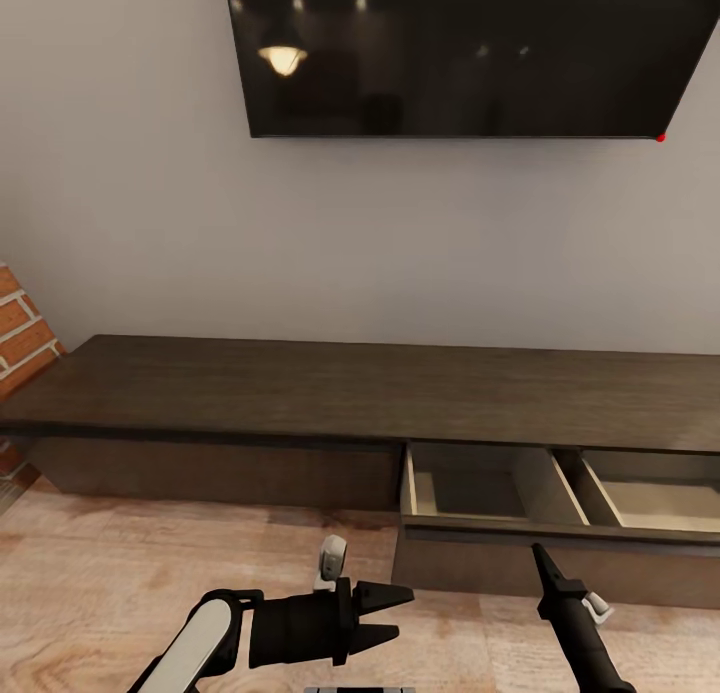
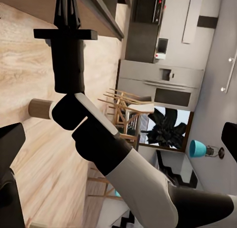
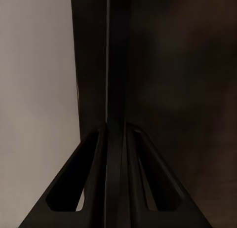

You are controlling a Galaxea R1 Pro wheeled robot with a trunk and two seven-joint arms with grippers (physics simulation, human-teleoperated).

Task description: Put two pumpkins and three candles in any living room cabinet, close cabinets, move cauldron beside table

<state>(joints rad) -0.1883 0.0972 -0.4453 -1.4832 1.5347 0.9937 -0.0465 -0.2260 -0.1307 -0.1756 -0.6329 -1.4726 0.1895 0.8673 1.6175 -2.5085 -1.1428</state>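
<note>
1. A pale grey wall [image 1: 200,233] fills the upper half of the head view, and a dark wall-mounted television [image 1: 460,53] hangs at the top centre and right, with a small red light at its lower right corner.
2. The cabinet [image 1: 300,388], a long, low dark-brown unit with a flat bare top, runs across the middle of the frame from the left edge to the right.
3. Light wood floor [image 1: 120,563] covers the lower part of the frame; a strip of red brick [image 1: 20,328] shows at the left edge.
4. Two drawers stand pulled out at the lower right: the nearer open drawer [image 1: 480,493] has pale beige sides and a dark bottom with nothing visible in it; the second drawer [image 1: 650,498] beside it, at the right edge, is pale inside.
5. The left gripper [image 1: 395,613] sits at the bottom centre, pointing toward the right of the frame, its fingers parted a little and holding nothing.
6. The right gripper [image 1: 540,553] at the lower right points up at the front of the nearer open drawer; in the right wrist view its fingers [image 3: 96,178] are slightly apart, with the dark edge of the drawer front showing between them.
7. The left wrist view shows a kitchen and wooden chairs [image 2: 126,107] in the distance.
</note>
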